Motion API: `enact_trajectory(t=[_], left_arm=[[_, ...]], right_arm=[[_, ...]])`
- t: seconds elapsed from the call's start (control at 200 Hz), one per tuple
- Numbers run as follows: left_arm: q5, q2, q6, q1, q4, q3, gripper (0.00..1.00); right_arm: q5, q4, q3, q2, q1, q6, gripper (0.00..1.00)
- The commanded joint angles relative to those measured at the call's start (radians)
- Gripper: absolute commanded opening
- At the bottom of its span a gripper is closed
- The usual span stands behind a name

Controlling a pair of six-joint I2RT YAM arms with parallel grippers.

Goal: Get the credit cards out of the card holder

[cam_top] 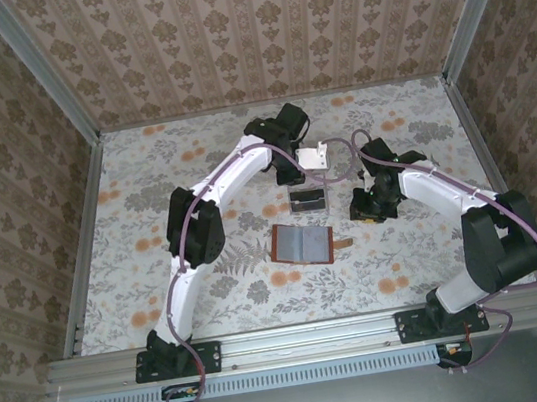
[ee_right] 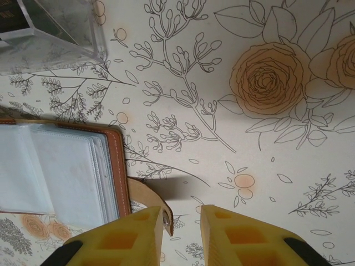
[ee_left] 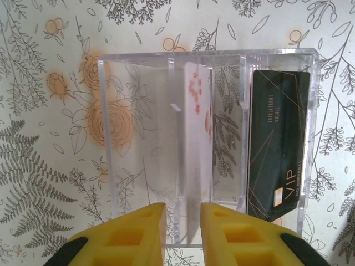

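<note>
Holder (cam_top: 302,244) lying open and flat on the counter (cam_top: 147,199), lining up, with its strap (ee_right: 148,198) pointing toward the right arm. The tray (cam_top: 309,198) sits just beyond it, apart. Upright in the tray's slots stand a dark card (ee_left: 277,149) at one end and a pale card (ee_left: 198,166) in the middle.

Left tool (ee_left: 183,233) hovers at the tray's left end, jaws a narrow gap apart and empty. Right tool (ee_right: 183,233) hangs over the strap's tip, jaws parted and gripping nothing; the snap end lies just beside one finger.

Handling, as judged from here: the cards are light, stiff and slick, too thin to pinch flat off a surface. They are best taken by an exposed edge and drawn along the sleeve. The holder is light and limp, so it is likely to slide or lift unless pinned at its leather border.

Hard to read: the clear sleeves (ee_right: 61,172) glare pale, so whether any card sits inside cannot be told. The holder's far half is cut off in the right wrist view.
</note>
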Motion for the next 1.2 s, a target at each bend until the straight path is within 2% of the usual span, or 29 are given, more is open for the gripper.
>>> enact_trajectory(t=[0.0, 0.37, 1.195], left_arm=[[0.001, 0.004, -0.027, 0.009, 0.023, 0.024, 0.24], [-0.031, 0.004, -0.080, 0.006, 0.124, -0.020, 0.24], [-0.021, 0.038, -0.049, -0.004, 0.057, -0.039, 0.24]], right_arm=[[-0.025, 0.010, -0.013, 0.004, 0.009, 0.019, 0.25], [-0.034, 0.023, -0.023, 0.012, 0.017, 0.025, 0.25], [-0.035, 0.021, -0.023, 0.004, 0.026, 0.029, 0.25]])
